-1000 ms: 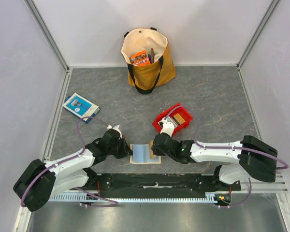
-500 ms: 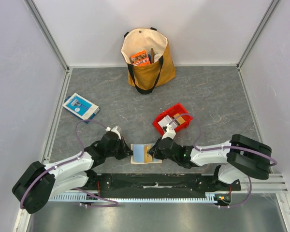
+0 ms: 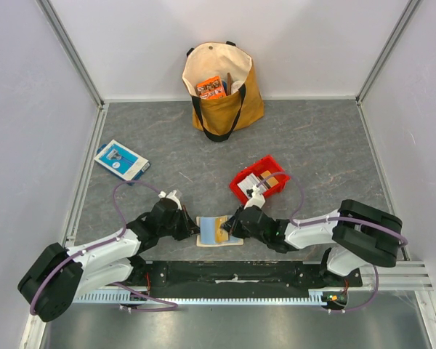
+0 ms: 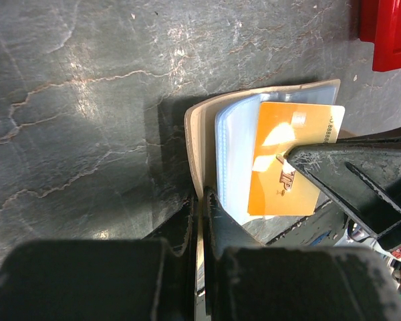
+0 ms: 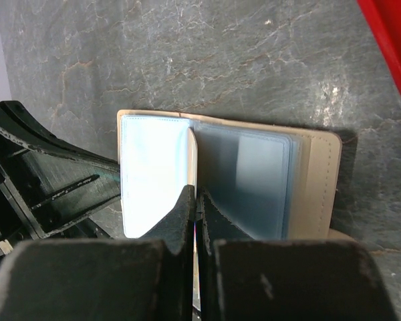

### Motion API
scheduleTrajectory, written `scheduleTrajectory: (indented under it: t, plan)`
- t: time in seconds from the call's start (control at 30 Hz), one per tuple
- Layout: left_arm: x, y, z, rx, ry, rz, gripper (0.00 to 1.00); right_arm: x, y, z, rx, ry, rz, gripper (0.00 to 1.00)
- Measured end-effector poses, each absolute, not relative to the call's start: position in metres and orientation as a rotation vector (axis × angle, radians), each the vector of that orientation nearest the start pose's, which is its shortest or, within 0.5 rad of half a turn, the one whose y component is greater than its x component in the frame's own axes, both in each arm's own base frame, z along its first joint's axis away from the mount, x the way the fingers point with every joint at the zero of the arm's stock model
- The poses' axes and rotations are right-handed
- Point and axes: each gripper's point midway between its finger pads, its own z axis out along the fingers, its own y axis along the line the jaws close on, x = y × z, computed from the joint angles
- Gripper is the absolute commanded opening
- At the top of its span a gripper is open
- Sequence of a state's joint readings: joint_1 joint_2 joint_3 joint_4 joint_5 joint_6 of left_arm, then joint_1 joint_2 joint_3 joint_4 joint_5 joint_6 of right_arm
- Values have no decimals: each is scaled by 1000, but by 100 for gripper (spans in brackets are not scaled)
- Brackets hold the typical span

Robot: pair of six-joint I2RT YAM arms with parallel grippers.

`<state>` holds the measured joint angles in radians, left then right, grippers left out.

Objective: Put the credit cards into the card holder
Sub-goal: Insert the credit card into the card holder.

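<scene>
The stiff, slick orange card (image 4: 271, 180) is being pinched edge-on by the right pincer (image 5: 195, 200) (the floppy card holder (image 4: 195, 140) being clamped at the left pincer's (image 4: 202, 200) tips).

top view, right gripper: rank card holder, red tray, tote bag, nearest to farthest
From the right gripper, shut on the orange card:
1. card holder: at its fingertips, on its left, near the table's front edge.
2. red tray: a short way behind it, mid-table.
3. tote bag: farthest, at the back wall.
</scene>
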<state>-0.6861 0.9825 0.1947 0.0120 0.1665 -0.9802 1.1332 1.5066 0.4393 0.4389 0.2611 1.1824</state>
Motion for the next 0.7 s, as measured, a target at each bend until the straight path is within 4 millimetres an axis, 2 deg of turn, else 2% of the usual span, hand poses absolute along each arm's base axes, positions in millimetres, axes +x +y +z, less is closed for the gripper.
scheduleTrajectory:
  t: [0.43,0.7]
  plan:
    - [150,-205,16,-285,2542,-949,2,167,343,31,213,2341,1068,0]
    - [151,-204,16,-289,2539,-945,2,163,340,29,242,2363,1087,0]
